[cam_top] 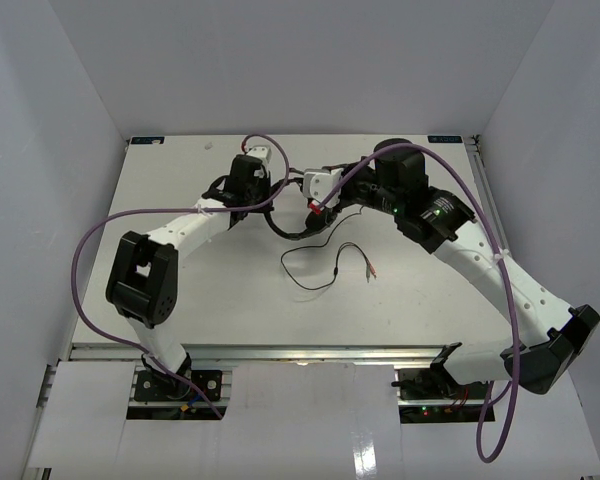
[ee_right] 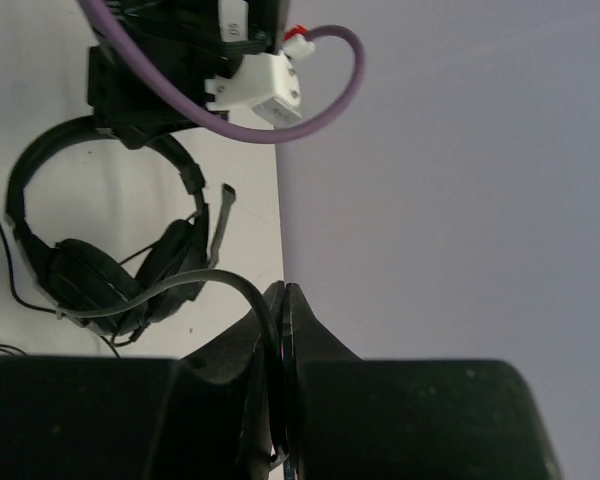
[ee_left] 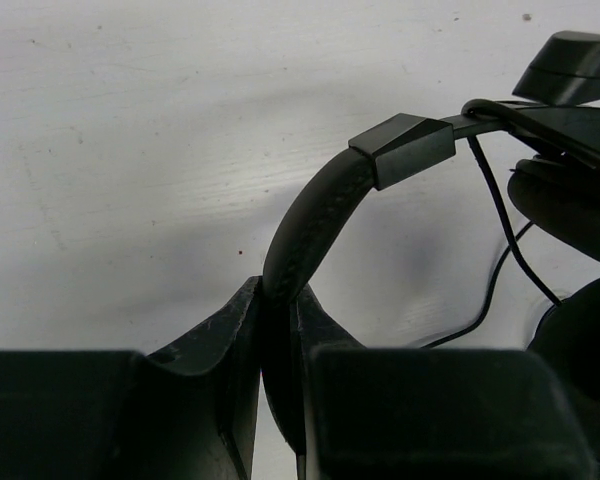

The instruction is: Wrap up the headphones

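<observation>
Tabletop white, walls grey; left gripper tight on headband, right gripper tight on cord.

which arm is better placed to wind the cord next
Right, most likely. The right fingers are shut on the cord, so that arm can probably carry it around. The left fingers clamp the headband, acting as the anchor.
</observation>
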Controlling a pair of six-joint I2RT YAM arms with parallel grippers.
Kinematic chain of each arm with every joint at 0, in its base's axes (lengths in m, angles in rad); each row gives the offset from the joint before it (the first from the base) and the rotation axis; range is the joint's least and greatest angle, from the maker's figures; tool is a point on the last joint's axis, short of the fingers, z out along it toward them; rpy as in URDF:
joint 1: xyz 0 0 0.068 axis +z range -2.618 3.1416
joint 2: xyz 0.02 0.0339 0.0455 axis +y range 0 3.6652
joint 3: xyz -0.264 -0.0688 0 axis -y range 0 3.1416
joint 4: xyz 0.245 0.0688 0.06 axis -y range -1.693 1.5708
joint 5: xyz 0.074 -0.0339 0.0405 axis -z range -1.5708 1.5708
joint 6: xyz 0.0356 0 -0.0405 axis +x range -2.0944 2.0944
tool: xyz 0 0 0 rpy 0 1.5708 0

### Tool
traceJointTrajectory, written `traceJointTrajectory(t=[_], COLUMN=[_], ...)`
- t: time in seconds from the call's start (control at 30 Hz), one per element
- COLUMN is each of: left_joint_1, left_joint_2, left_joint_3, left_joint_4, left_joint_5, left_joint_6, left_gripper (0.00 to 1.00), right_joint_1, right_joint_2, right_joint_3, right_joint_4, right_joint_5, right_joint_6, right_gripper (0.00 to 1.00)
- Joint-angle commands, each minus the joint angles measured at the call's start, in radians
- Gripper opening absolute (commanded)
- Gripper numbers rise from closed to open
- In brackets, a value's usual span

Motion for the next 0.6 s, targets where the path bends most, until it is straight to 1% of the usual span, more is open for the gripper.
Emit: traceJointTrajectory(t=[0.0,0.1,0.13,0.23,0.43,0.57], left_joint_1=[0.008,0.027,0.035,0.058,0.06,0.053], left_joint_2=[-0.02,-0.02,-0.021,-0.028,-0.008,0.019], left_joint_3=[0.11,0.137,0.145,0.157,0.191,0.186], left_joint_4=[0.054,0.07,0.077,0.094,0.085,0.084], left_joint_5=[0.036,0.071,0.106,0.148,0.142,0.158], left_joint_6=[-0.061,-0.14,-0.166,-0.211,-0.232,-0.217], left_gripper=[0.0,0.0,0.0,0.0,0.0,0.0], right_joint_1=[0.011,0.011,0.011,0.011,0.011,0.011], right_joint_2=[-0.012,-0.03,-0.036,-0.05,-0.05,-0.04], right_joint_3=[0.013,-0.02,-0.029,-0.049,-0.036,0.003], right_joint_4=[-0.108,-0.126,-0.124,-0.124,-0.133,-0.099], right_joint_5=[-0.122,-0.128,-0.119,-0.093,-0.108,-0.059], right_joint_6=[-0.054,-0.062,-0.064,-0.074,-0.072,-0.065], right_gripper=[0.08,0.08,0.08,0.08,0.08,0.08])
